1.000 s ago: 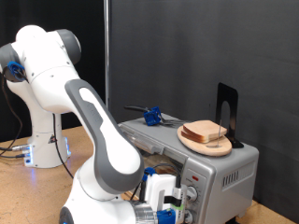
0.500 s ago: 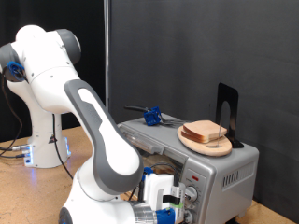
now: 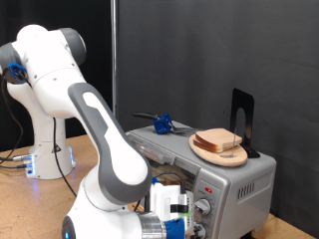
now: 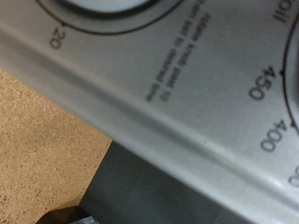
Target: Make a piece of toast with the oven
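The silver oven [image 3: 242, 183] stands at the exterior view's lower right. My gripper [image 3: 182, 215] is low at its front panel, right by the round knobs [image 3: 206, 207]. The fingers are too small and cut off to read. Slices of toast [image 3: 221, 137] lie stacked on a round wooden plate [image 3: 205, 151] on top of the oven. The wrist view is a very close look at the oven's silver control panel [image 4: 168, 89], with dial numbers 20, 400 and 450 and a knob's edge [image 4: 103, 7]. No toast shows there.
A black upright stand [image 3: 242, 119] sits behind the plate on the oven top. A blue-handled tool [image 3: 160, 123] lies on the oven's far side. The white arm's base [image 3: 45, 149] stands at the exterior view's left on a brown table [image 4: 37, 140].
The arm has turned slightly. The hand stays at the oven's knob panel. The toast and plate have not moved.
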Controlling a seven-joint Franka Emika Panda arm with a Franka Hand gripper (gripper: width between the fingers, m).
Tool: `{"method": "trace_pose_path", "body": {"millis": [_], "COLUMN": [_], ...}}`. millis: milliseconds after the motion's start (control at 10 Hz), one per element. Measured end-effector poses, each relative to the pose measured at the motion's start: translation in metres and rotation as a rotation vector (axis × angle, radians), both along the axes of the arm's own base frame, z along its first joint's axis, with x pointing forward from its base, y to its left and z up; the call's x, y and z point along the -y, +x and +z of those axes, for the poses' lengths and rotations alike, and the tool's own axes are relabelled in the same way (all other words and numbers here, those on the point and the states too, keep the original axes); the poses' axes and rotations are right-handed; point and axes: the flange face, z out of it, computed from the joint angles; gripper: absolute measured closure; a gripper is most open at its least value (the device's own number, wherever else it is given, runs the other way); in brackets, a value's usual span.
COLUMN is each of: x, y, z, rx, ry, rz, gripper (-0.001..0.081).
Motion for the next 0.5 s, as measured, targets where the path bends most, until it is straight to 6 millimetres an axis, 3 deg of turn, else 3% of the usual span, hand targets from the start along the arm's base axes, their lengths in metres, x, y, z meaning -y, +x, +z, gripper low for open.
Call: {"method": "trace_pose_path", "body": {"millis": [500], "x": [0.0000], "y": [-0.0018], "z": [0.0009], "rx": [0.037], "ry": [-0.013], "rz": [-0.003], "gripper": [0.0692]}}
